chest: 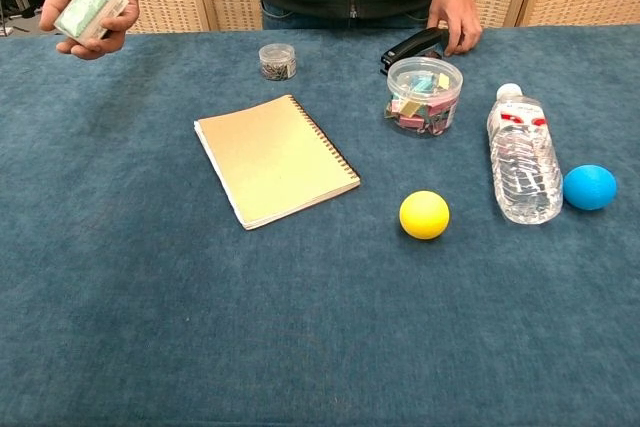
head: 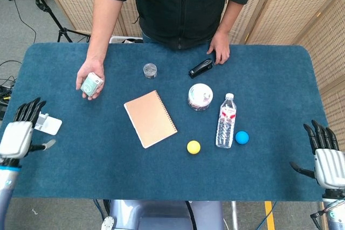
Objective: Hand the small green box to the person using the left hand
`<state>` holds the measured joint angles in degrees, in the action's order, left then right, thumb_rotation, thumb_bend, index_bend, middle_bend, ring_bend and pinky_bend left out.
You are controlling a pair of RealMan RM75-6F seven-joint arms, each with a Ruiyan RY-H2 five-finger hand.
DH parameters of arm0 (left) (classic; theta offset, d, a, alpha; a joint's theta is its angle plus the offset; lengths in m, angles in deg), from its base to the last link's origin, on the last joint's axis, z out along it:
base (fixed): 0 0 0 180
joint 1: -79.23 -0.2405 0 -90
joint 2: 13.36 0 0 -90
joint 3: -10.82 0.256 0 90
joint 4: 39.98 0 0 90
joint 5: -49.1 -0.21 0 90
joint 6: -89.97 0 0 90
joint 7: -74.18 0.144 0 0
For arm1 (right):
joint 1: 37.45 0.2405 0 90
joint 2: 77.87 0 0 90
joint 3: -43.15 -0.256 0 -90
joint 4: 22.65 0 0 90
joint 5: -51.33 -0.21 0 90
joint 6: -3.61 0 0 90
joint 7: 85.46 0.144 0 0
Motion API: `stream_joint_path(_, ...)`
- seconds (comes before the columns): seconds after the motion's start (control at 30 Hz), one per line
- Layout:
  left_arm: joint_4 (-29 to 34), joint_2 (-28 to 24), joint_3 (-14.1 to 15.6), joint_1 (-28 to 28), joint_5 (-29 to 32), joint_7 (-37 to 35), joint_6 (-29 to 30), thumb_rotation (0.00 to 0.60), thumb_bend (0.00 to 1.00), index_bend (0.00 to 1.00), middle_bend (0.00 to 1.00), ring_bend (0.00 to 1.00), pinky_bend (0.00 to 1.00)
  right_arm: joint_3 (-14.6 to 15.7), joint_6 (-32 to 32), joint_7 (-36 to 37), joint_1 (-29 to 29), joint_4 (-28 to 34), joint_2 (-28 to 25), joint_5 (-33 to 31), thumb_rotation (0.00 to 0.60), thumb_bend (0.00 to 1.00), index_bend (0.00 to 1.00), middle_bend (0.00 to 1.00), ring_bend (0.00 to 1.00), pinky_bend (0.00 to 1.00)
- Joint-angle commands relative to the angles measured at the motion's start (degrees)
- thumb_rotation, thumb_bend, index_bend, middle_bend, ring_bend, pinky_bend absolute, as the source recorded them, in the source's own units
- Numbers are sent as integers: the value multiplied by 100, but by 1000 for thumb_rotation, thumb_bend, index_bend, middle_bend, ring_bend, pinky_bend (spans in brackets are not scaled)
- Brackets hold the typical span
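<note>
Box: we see the green box (head: 91, 83) lying in the person's hand (head: 90, 82), at ten o'clock on the table (head: 81, 154).
Left hand: our left hand (head: 18, 132) sits at eight o'clock, released, fingers spread, grasping nothing.
Right hand: our right hand (head: 323, 153) rests at four o'clock, fingers apart, empty.

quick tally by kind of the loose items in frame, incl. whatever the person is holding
Balls: 2, yellow ball and blue ball
Clear lidded containers: 2, small jar and clip tub
Water bottle: 1
Spiral notebook: 1
Stapler: 1
Small green box, in the person's hand: 1
White item, by the left hand: 1
Total: 9
</note>
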<state>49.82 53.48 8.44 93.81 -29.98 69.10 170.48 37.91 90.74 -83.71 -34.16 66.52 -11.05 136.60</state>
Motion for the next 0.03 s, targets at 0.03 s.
stream_joint_path(0.03, -217, 19, 180, -268, -201, -320, 224, 600, 0, 0, 0, 0, 0, 10, 22, -2, -7, 10, -3, 27, 600, 0, 0, 0, 0, 0)
